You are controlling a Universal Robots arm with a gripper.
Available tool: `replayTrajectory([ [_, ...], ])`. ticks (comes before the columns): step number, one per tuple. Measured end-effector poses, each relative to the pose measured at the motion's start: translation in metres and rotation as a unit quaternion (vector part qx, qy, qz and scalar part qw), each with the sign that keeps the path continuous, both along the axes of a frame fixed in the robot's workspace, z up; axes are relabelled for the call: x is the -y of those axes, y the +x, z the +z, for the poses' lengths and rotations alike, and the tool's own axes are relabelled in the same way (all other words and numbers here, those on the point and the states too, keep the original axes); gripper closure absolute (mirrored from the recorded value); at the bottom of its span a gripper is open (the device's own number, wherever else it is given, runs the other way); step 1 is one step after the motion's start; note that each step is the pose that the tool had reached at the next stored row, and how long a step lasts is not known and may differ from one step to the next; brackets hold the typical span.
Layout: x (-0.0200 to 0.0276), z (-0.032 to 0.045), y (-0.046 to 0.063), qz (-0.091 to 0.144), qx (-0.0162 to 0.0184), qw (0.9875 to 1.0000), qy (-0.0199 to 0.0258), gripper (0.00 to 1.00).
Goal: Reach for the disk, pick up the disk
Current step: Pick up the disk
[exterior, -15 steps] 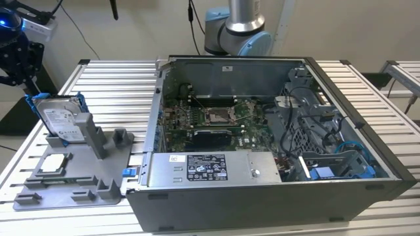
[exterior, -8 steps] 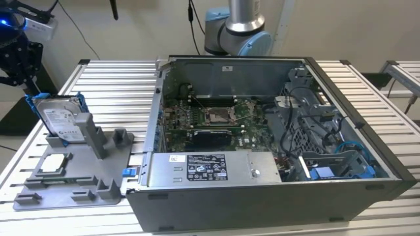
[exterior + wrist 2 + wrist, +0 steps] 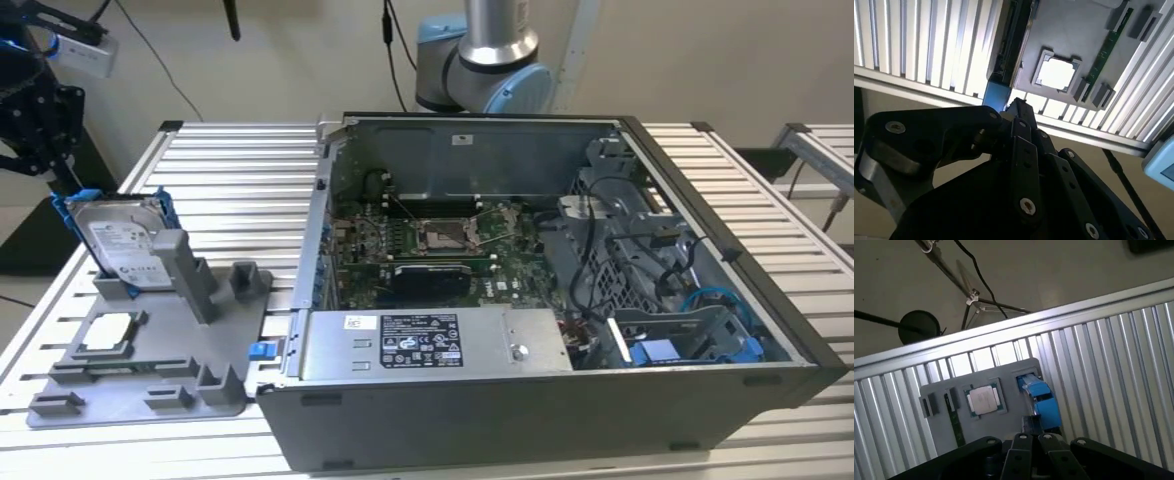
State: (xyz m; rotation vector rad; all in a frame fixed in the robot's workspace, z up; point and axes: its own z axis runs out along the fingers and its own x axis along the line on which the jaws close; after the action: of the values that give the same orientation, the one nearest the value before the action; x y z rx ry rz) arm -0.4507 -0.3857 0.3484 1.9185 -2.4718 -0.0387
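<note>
The disk [image 3: 118, 240] stands upright in a slot at the far end of a grey holder tray [image 3: 160, 385], at the exterior view's left. It is a silver drive with a white label and a blue carrier around it. My black gripper [image 3: 60, 180] hangs right over the disk's top edge, at or very near the blue carrier. In the first wrist view the disk [image 3: 1041, 397] appears edge-on as a blue strip just past the gripper [image 3: 1033, 427]. The second wrist view has a blue corner of the disk [image 3: 995, 96] beside the gripper [image 3: 1014, 107].
A small square chip [image 3: 110, 332] lies in the tray, near the disk. A green memory stick [image 3: 1102, 55] sits in the tray too. An open computer case [image 3: 534, 300] takes up the middle of the slatted metal table [image 3: 227, 170]. The arm's base [image 3: 481, 60] stands behind it.
</note>
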Motion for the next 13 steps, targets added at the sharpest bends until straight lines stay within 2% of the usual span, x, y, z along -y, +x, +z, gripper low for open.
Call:
replayTrajectory([
  [5,0.0000,-0.0014,0.000,0.028,0.0069,0.9996,0.0000,1.00],
  [8,-0.0009,-0.0020,0.000,0.044,0.0074,0.9990,0.0001,1.00],
  [13,-0.0103,-0.0023,0.000,0.048,0.0076,0.9988,0.0001,1.00],
])
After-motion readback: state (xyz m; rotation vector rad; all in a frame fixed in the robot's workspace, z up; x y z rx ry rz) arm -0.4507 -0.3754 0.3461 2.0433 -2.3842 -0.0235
